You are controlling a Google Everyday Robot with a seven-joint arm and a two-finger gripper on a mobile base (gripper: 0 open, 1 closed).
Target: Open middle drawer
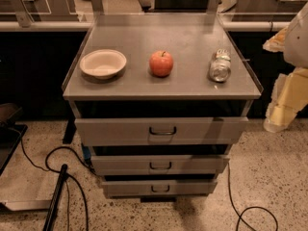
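Bowl (102, 63), apple (161, 63), perhaps a can (220, 66).

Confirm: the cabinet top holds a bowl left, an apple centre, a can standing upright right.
Wrong: the camera view shows the can lying on its side; bowl and apple are as stated. The gripper is at the right edge, clear of the middle drawer.

The wide, shallow grey metal middle drawer (192, 163) sits level, seemingly pushed in, its dark wire handle (160, 166) centred. The gripper (281, 110) hangs well to its right.
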